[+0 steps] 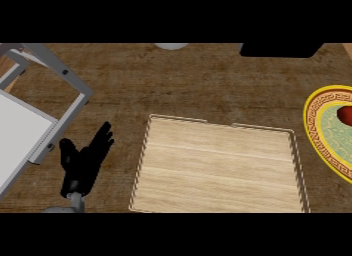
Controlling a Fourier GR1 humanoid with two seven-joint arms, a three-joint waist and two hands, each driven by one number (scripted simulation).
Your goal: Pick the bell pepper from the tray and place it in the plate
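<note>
I noted the bell pepper [350, 115] lying on the plate [321, 145] at the frame's right edge, the tray [217, 170] bare, left hand [84, 159] resting open, right hand unseen; a careless withdrawal might nudge it off.

I can read no words, labels, brands or numbers anywhere before me. The only marking is an ornamental key-pattern band running round the rim of the plate [321, 131], between its yellow edge and green centre; it is decoration, not lettering. The wooden tray [219, 167] carries only wood grain.
</note>
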